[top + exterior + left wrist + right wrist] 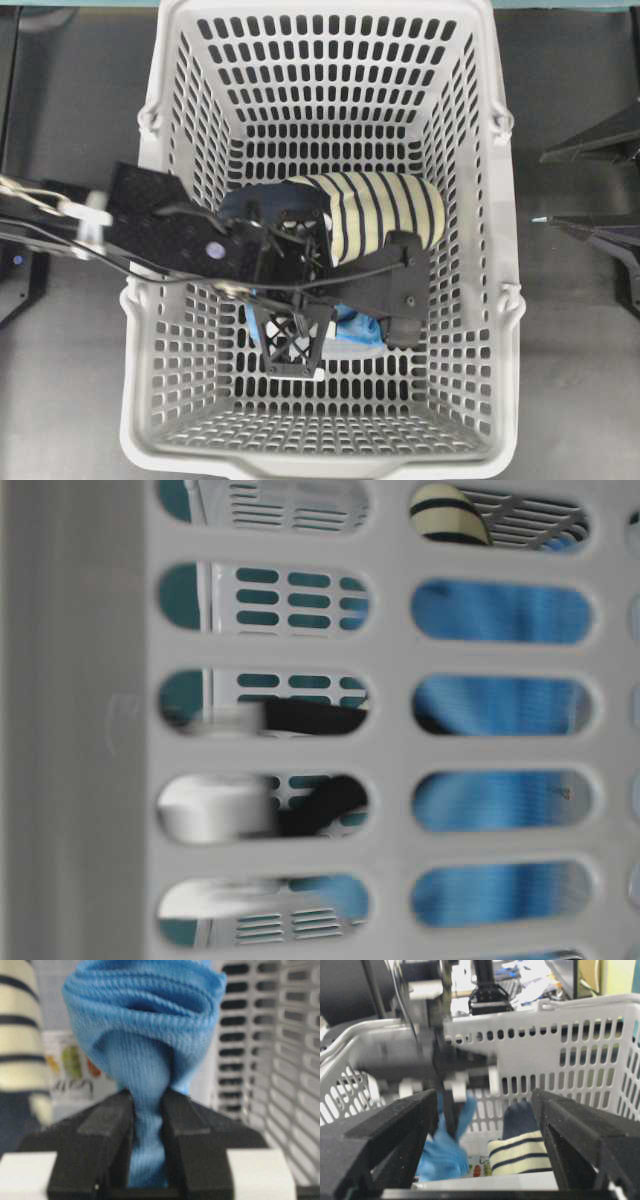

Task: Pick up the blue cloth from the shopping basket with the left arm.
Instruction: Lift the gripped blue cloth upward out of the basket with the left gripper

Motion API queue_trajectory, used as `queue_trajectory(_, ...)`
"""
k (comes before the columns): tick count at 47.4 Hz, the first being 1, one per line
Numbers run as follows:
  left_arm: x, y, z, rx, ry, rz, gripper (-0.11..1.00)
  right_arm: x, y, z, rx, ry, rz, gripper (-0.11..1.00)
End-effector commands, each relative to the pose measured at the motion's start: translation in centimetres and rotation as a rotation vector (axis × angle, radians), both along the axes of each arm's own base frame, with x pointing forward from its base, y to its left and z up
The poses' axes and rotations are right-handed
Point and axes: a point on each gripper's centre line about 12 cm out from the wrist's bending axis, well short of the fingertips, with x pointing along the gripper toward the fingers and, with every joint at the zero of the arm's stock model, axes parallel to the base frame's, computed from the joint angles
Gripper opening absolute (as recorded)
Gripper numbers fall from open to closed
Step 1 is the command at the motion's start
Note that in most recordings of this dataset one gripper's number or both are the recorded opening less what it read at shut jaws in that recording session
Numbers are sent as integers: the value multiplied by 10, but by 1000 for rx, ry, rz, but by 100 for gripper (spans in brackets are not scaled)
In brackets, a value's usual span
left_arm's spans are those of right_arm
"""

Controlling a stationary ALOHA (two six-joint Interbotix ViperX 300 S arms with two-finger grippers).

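The light grey shopping basket point(505, 250) fills the overhead view. My left gripper point(320, 335) reaches down into it from the left. In the left wrist view it point(147, 1105) is shut on the blue cloth point(145, 1005), with a bunched fold pinched between the jaws. The cloth shows beneath the gripper point(355, 335), hangs from it in the right wrist view point(442, 1152), and shows through the wall slots point(500, 705). My right gripper point(542, 188) is outside the basket's right wall, open and empty point(484, 1100).
A cream-and-navy striped slipper point(380, 215) lies in the basket just beyond the cloth; it also shows in the right wrist view point(520, 1152). A white printed packet point(480, 1165) lies on the basket floor between them. The basket walls point(280, 1035) stand close around the left gripper.
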Motion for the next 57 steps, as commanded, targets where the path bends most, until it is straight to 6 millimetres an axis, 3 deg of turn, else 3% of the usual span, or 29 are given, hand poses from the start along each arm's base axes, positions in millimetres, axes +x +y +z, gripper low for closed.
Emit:
queue_trajectory(1, -8, -2, 62, -13, -88, -2, 14, 1, 0, 5, -2, -18, 1, 74)
queue_trajectory(9, -20, 2, 120, -18, -117, 7, 14, 1, 0, 5, -2, -18, 1, 74)
queue_trajectory(14, -23, 4, 135, -17, -114, 12, 14, 1, 0, 4, 0, -17, 1, 74)
queue_trajectory(57, -22, 9, 137, -12, -93, 25, 14, 1, 0, 3, 1, -28, 1, 74)
